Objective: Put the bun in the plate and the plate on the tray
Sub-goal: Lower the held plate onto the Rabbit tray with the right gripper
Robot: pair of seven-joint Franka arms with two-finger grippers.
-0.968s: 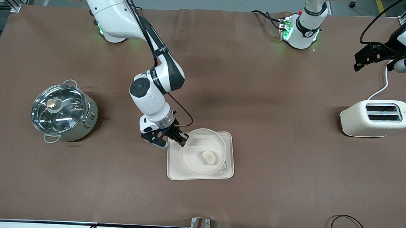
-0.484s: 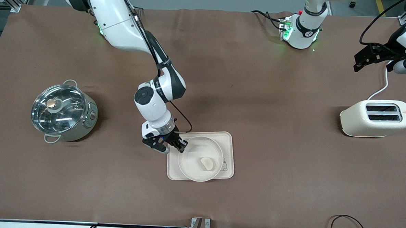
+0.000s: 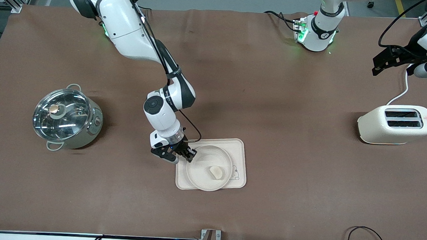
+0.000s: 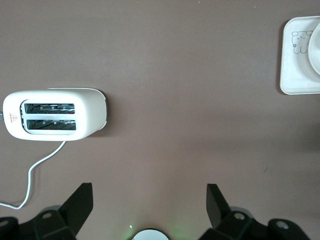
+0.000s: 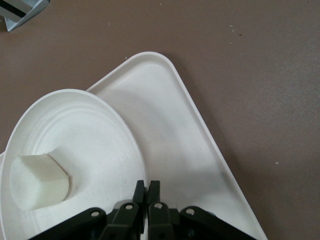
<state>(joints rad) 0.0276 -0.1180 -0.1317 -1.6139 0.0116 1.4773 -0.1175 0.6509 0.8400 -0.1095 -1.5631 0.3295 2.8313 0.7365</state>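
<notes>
**Gripping the plate's rim over the tray**

The plate [image 3: 208, 167] was held at its rim by the right gripper [image 3: 186, 153], whose fingers were pinched tight on it. The plate sat over the tray [image 3: 241, 150], toward the table's front edge. The bun [image 3: 216, 172] lay in the plate. The left gripper [image 4: 150, 205] was kept waiting, fingers spread wide, above the toaster [image 3: 395, 124] near the left arm's end.

You see the right gripper [image 5: 146, 192] pinching the plate [image 5: 95, 140] rim; bun [image 5: 39, 181] in plate, plate over the tray [image 5: 190, 145].
</notes>
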